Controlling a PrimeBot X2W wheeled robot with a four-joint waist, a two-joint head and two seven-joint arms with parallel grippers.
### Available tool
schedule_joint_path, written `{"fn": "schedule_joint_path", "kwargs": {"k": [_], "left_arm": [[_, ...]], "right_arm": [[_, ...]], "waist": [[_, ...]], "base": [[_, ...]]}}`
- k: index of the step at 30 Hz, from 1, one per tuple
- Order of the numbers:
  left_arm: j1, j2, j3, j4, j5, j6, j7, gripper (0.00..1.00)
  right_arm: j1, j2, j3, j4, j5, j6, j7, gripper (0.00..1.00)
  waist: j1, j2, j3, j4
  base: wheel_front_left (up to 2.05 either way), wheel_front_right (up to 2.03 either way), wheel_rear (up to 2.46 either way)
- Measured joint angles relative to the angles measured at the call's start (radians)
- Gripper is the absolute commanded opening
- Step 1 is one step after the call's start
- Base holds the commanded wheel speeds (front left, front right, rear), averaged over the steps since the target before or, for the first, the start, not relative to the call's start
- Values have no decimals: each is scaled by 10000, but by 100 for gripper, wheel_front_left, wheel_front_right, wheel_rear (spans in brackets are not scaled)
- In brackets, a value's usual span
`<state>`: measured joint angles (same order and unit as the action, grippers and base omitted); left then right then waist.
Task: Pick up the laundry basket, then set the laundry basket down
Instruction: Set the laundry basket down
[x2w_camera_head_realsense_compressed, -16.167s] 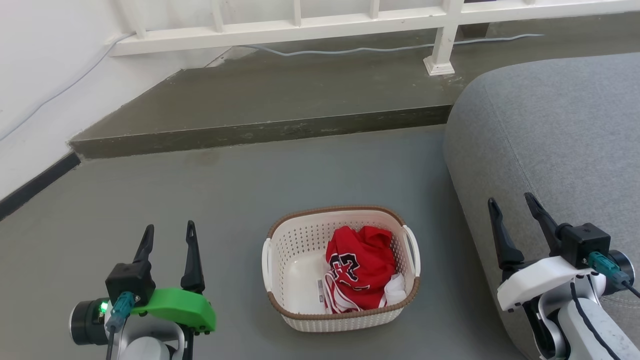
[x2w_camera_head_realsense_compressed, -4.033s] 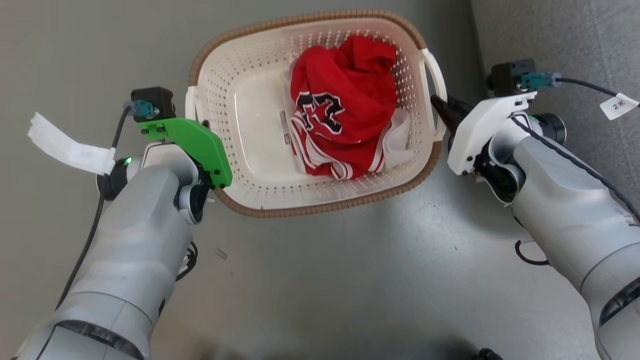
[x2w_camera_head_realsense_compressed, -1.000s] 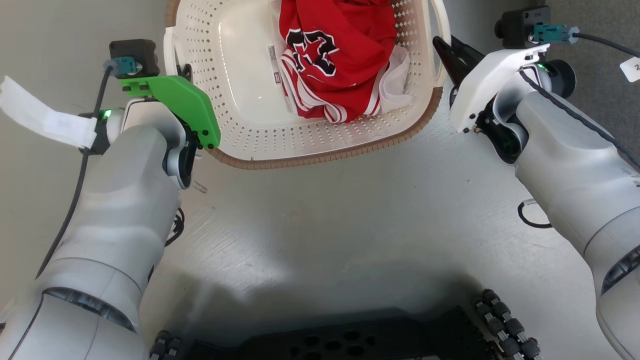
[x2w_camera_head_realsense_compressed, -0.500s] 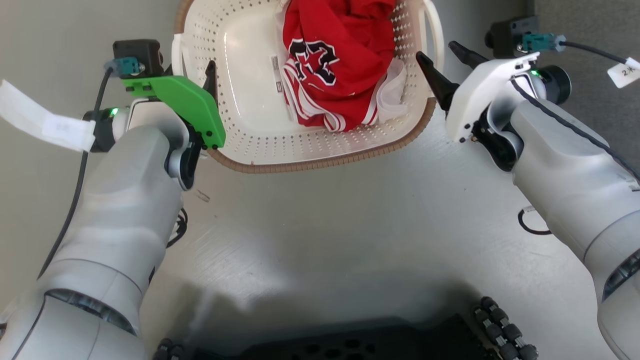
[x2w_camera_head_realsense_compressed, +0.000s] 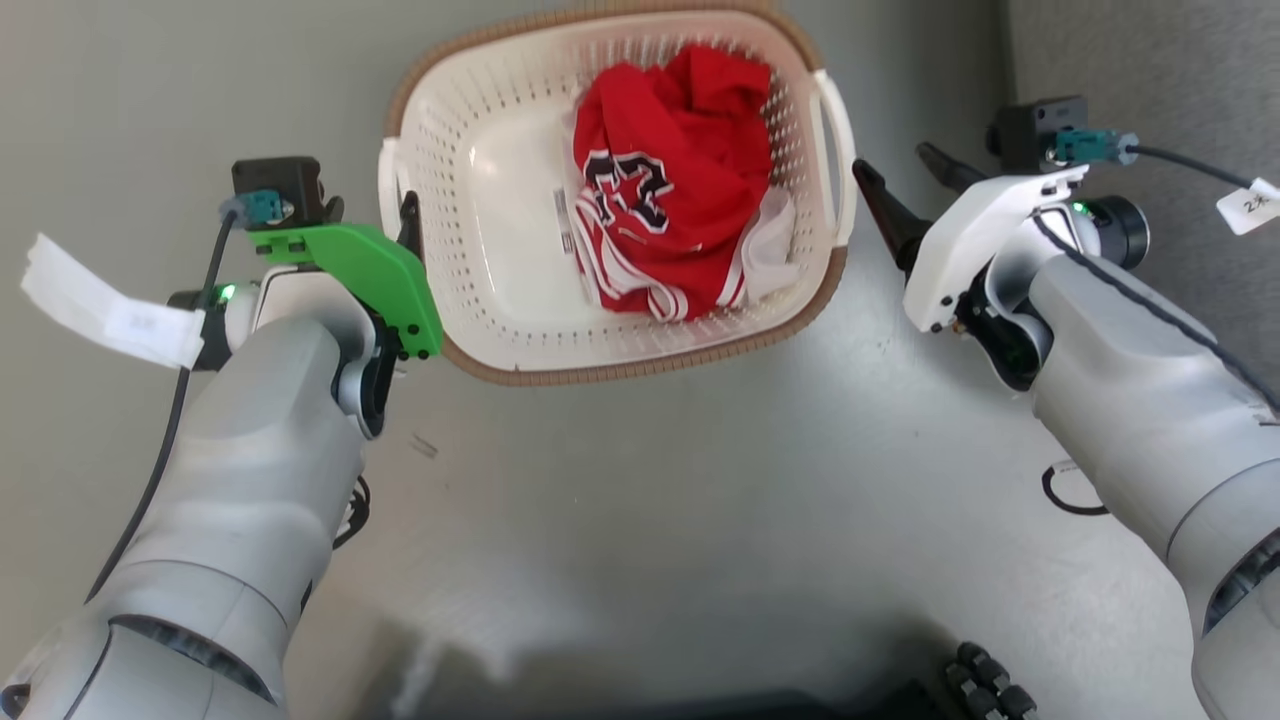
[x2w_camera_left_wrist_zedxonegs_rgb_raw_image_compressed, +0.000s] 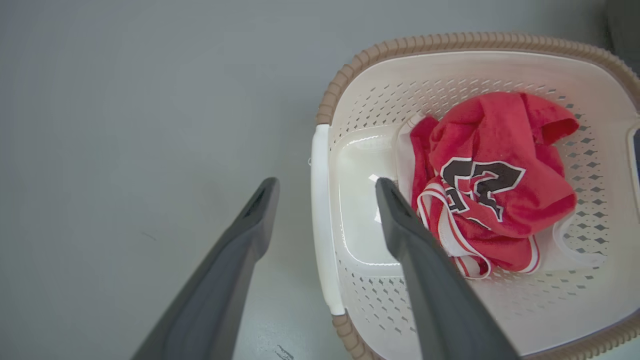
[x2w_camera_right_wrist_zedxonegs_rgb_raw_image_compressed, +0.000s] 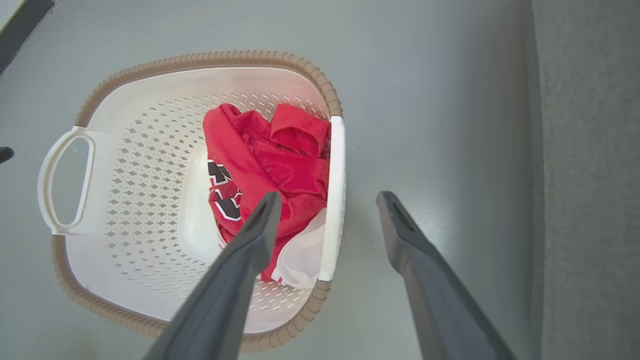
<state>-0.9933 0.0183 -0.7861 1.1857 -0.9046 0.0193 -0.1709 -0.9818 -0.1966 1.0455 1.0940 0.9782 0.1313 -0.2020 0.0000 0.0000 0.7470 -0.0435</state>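
The laundry basket (x2w_camera_head_realsense_compressed: 620, 368), cream-white with a brown rim, sits on the grey floor holding a crumpled red jersey (x2w_camera_head_realsense_compressed: 670, 180). My left gripper (x2w_camera_head_realsense_compressed: 372, 212) is open beside the basket's left handle (x2w_camera_head_realsense_compressed: 388, 190). In the left wrist view that gripper (x2w_camera_left_wrist_zedxonegs_rgb_raw_image_compressed: 325, 182) straddles the white handle (x2w_camera_left_wrist_zedxonegs_rgb_raw_image_compressed: 320, 220) from above, one finger outside the basket (x2w_camera_left_wrist_zedxonegs_rgb_raw_image_compressed: 450, 41) and one over its inside. My right gripper (x2w_camera_head_realsense_compressed: 892, 160) is open by the right handle (x2w_camera_head_realsense_compressed: 838, 150). In the right wrist view it (x2w_camera_right_wrist_zedxonegs_rgb_raw_image_compressed: 328, 196) straddles the handle (x2w_camera_right_wrist_zedxonegs_rgb_raw_image_compressed: 336, 165) of the basket (x2w_camera_right_wrist_zedxonegs_rgb_raw_image_compressed: 200, 57) without gripping it.
A grey sofa (x2w_camera_head_realsense_compressed: 1150, 80) stands close on the right, also seen as the sofa (x2w_camera_right_wrist_zedxonegs_rgb_raw_image_compressed: 590, 150) in the right wrist view. My black wheeled base (x2w_camera_head_realsense_compressed: 985, 680) shows at the bottom edge. A white tag (x2w_camera_head_realsense_compressed: 110, 305) hangs off the left wrist cable.
Both grippers, shut on the basket's handles a second ago, have opened and drawn slightly back. The head camera has moved, so the basket shows lower in the picture.
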Motion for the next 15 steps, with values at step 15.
{"fn": "schedule_joint_path", "kwargs": {"k": [15], "left_arm": [[726, 0, -48, 35, -77, 88, -604, 100]], "right_arm": [[647, 159, 40, 339, 98, 0, -291, 100]], "waist": [[0, 0, -1848, -67]], "base": [[0, 0, 0]]}}
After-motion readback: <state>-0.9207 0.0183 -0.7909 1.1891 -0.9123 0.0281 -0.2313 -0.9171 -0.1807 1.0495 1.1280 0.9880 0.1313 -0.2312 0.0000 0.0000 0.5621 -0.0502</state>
